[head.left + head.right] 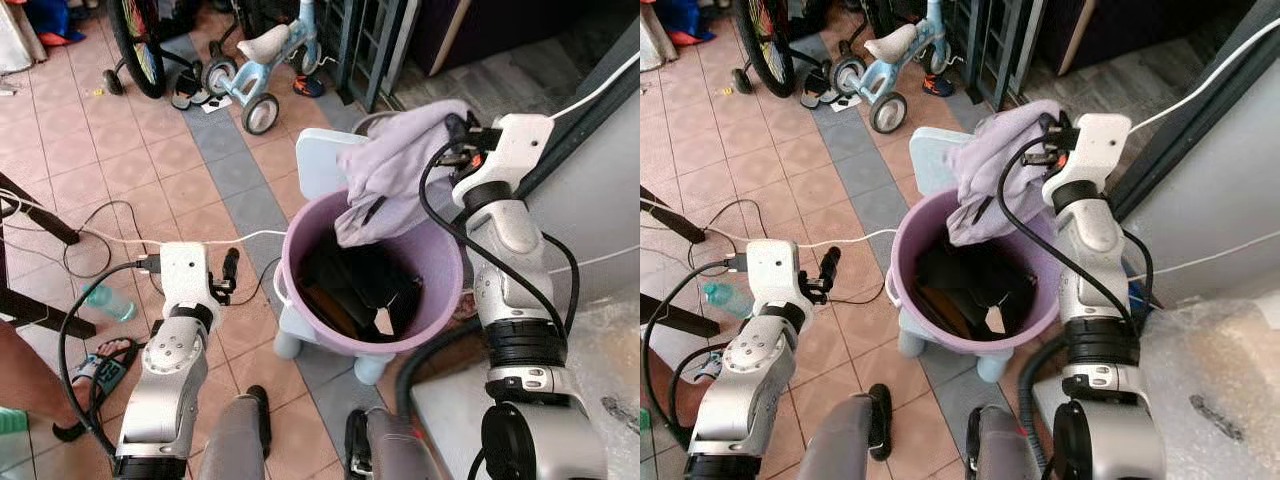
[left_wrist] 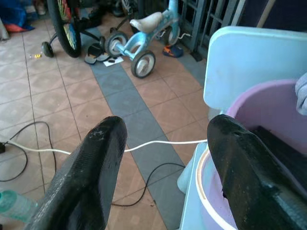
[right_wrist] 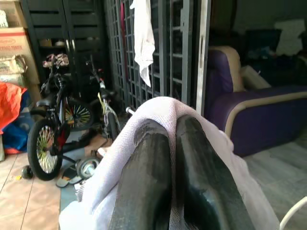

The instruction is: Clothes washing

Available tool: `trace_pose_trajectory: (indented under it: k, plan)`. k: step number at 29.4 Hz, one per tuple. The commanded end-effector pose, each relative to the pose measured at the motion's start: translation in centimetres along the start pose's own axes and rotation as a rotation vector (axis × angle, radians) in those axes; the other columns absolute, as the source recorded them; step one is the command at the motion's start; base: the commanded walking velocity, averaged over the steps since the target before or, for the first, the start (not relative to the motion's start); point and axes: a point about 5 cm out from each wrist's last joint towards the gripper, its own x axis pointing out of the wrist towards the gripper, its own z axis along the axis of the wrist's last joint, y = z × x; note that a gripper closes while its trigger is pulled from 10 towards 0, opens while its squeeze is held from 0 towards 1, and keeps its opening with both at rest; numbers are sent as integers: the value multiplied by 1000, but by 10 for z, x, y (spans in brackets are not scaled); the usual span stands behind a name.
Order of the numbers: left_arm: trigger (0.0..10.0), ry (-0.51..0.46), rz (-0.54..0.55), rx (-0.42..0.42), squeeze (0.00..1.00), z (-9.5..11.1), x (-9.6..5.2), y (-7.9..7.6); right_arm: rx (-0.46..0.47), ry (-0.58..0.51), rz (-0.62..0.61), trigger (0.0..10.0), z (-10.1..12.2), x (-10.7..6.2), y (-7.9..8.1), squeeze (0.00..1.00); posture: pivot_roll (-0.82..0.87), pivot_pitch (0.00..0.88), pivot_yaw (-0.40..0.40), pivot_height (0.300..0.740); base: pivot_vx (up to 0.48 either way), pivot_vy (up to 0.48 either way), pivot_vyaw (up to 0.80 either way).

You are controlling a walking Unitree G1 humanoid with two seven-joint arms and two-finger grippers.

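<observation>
The garment (image 3: pixel 110 177) is pinched between the right gripper's (image 3: pixel 175 143) fingertips, which are visible. The chair (image 1: pixel 325 160) beneath is largely covered by the basin (image 1: pixel 440 270); the dark clothes (image 1: pixel 355 285) inside are indistinct.

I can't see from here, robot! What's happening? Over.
Right hand shut on lavender cloth above purple bucket. Left hand open, beside bucket. Dark clothes inside.

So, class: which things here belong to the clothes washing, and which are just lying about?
Belongs to the job:
pale garment, held by the right gripper
purple bucket
dark clothes inside it
left gripper, open beside the bucket

Lying about:
tricycle
bicycle wheel
bottle
cables
</observation>
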Motion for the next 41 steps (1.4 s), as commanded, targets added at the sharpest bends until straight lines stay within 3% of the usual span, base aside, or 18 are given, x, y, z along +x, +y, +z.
trace_pose_trajectory:
  k: [1,7,8,9,17,28,34,39,41]
  plan:
    - [10000,-5,3,12,0,-3,5,-3,-51,-92,-16,0,24,-3,-1,0,-43,6,9,740,0,0,0]
    - [10000,-37,-26,-2,0,0,20,-13,-87,-69,-29,0,27,-14,3,0,-78,0,19,740,0,0,0]
    - [10000,-39,-29,-4,0,0,20,-14,-87,-63,-31,7255,26,-15,3,0,-81,0,20,740,0,0,0]
    - [10000,-41,-34,-6,0,0,22,-17,-86,-51,-40,10000,25,-17,2,0,-84,0,22,740,0,0,0]
    - [10000,-48,-74,-12,0,0,29,-26,-83,-22,-59,10000,22,-21,5,0,-111,0,45,740,-36,0,-728]
    - [10000,-48,-81,-6,0,-6,27,-26,-79,31,-38,10000,15,-30,13,0,-111,0,45,740,-346,0,-768]
    - [10000,-64,-80,-19,0,-4,28,-23,-88,32,-38,10000,16,-29,15,0,-107,0,45,740,-204,0,-156]
    - [10000,-75,-102,-27,0,-2,28,-22,-188,-4,-61,10000,23,-25,13,0,-109,0,45,740,0,0,-800]
    - [10000,-81,-121,-37,0,0,28,-23,-242,-60,-121,10000,34,-22,5,0,-111,0,45,740,0,0,-800]
